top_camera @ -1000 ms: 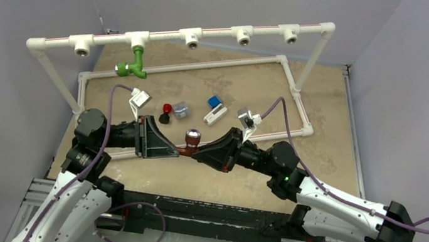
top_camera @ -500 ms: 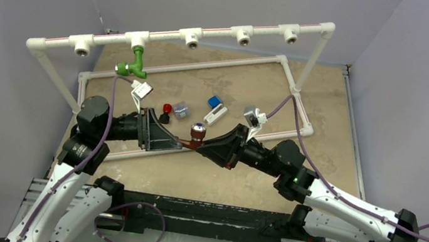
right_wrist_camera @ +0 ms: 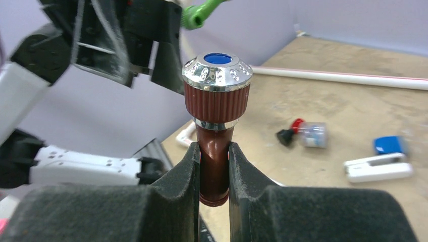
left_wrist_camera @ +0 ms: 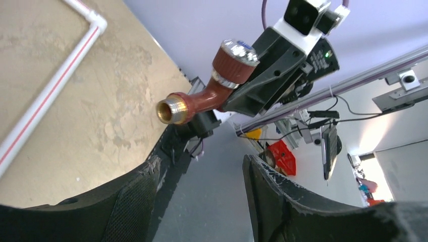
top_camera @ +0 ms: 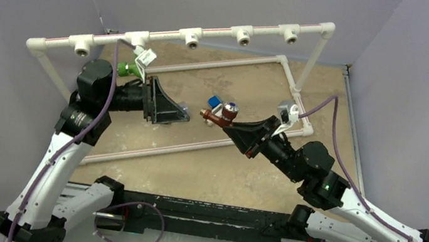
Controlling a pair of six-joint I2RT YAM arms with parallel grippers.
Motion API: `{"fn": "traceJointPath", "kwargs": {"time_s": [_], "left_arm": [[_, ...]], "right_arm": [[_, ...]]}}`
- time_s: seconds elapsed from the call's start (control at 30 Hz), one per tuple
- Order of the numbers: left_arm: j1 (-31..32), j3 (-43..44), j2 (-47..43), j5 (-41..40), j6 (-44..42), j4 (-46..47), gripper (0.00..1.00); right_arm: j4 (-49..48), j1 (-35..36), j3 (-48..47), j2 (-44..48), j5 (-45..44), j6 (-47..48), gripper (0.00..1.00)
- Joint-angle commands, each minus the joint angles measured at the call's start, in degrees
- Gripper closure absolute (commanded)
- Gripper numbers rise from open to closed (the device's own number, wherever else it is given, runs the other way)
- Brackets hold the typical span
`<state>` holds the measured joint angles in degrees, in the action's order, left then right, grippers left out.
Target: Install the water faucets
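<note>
The reddish-brown water faucet hangs in the air above the table's middle, its chrome-capped knob up and its brass-ringed end pointing toward the left arm. My right gripper is shut on its stem. My left gripper stands open and empty, a hand's width left of that faucet, its fingers apart with nothing between them. The green water faucet hangs from a tee on the white pipe rail, partly hidden behind the left arm.
The white pipe frame carries several tee sockets along its top rail, and its base pipes lie on the table. A small red-and-black knob and a blue-white block lie on the tan tabletop.
My left gripper opened, let go of the reddish-brown faucet and moved up and back toward the green one. The right gripper carried the faucet up and to the right.
</note>
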<state>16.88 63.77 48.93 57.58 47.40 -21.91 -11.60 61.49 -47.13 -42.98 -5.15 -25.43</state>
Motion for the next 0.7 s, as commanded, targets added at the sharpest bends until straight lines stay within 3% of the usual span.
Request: {"fn": "traceJointPath", "kwargs": {"time_s": [0.0, 0.4, 0.67], "left_arm": [[0.08, 10.12, 5.97, -1.50, -4.83, 0.37, 0.40], [0.03, 35.32, 28.43, -4.88, -7.89, 6.20, 0.45], [0.21, 42.68, 40.30, -9.35, -6.59, 17.07, 0.50]], "right_arm": [[7.00, 0.25, -5.77, 1.01, -14.03, 6.34, 1.00], [13.45, 0.23, -13.24, -0.89, -37.77, 18.94, 1.00], [5.71, 0.19, -13.08, 0.27, -48.77, 31.03, 1.00]]}}
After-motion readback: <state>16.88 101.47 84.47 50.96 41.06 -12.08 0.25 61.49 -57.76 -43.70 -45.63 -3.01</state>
